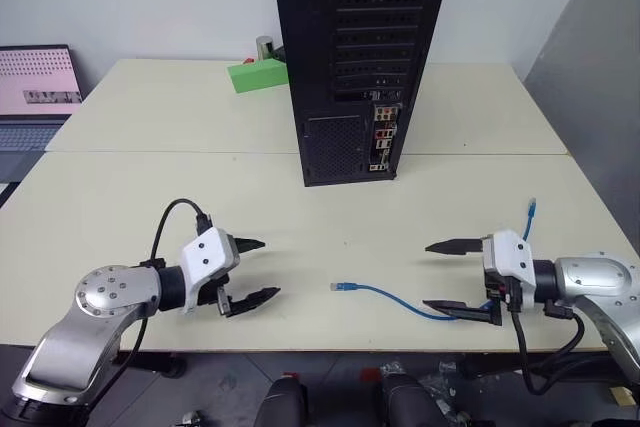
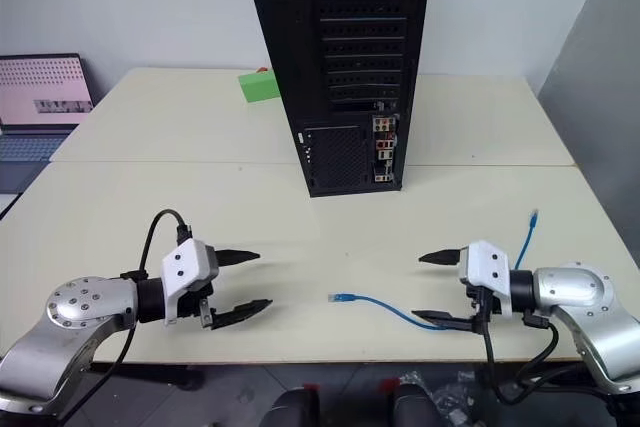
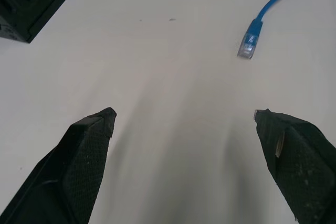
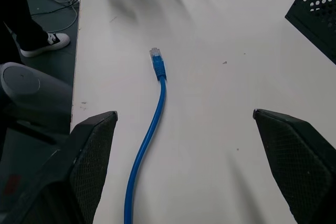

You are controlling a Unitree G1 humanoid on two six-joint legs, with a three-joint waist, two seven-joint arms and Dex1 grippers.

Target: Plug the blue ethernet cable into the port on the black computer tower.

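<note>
While both grippers gape empty, the blue ethernet cable (image 1: 400, 299) runs under the right gripper (image 1: 462, 277).

My arms are brushed silver metal with round joint caps ringed by small screws. Each ends in a white wrist housing on a black collar. The left gripper (image 1: 252, 270) and right gripper (image 1: 452, 277) carry tapered, textured black fingers. Thick black cables loop from both wrists.
</note>
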